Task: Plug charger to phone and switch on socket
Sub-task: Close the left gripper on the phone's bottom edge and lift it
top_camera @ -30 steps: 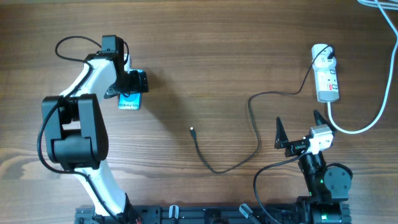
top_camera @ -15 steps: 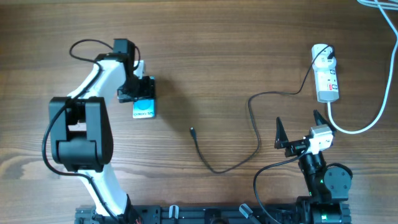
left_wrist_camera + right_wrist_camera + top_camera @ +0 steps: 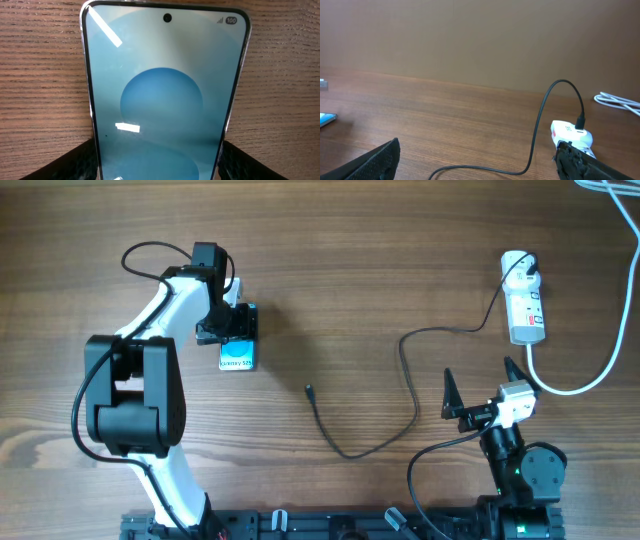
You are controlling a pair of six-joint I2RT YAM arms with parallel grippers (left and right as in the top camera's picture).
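Your left gripper [image 3: 237, 338] has the phone [image 3: 237, 360] between its fingers [image 3: 70, 162], the pads against both long edges, jaws fairly wide because they span the phone's width. On the overhead view the phone lies flat on the table [image 3: 330, 260], screen up, with its long axis running 12 to 6 and the gripper at its 12 o'clock end.

The relation that matters is the connector tip [image 3: 309, 390] of the charger [image 3: 412, 405]. It lies loose at about 4 o'clock from the phone, near but apart. The left wrist view puts the phone's camera dot at the gripped end, so the port is probably at the free 6 o'clock end.

Your right gripper [image 3: 478, 378] stands fully open and holds nothing. The tip is at its 9 o'clock and well apart. The left arm is nearer the tip, but it is occupied.

The socket [image 3: 524, 305] lies at 1 o'clock from the right gripper, with the charger's white adapter [image 3: 518, 265] seated in its 12 o'clock end.
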